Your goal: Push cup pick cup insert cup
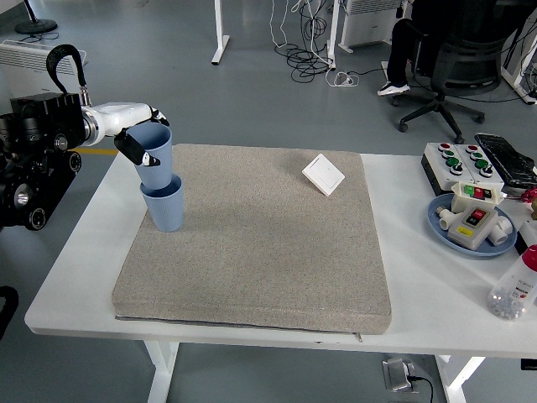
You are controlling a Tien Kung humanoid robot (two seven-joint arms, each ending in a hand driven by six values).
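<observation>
I've got the white surface (75, 260) filling the lower part of my view, and most of it is covered by the big grey mat (252, 243). My left arm (50, 143) comes in from the left edge, a black housing with a white forearm. Over on the right side of the surface I see a blue plate (442, 228) carrying a white switch box with a red button, and behind it a white button box (457, 159) with red and green buttons. A black device (506, 158) lies at the right edge, just beside that box. At the lower right there is a clear bottle (513, 290) with a red cap. Near the mat's far right part sits a small white square switch (323, 174), well apart from the cups.

Now the cups. The lower blue cup (164, 206) stands upright on the mat's far left corner. The upper blue cup (154, 149) is tilted a little and its base sits in the lower one's mouth. My left hand (137, 144) is wrapped around the upper cup, fingers closed on its wall near the rim. I have no right hand on camera.
</observation>
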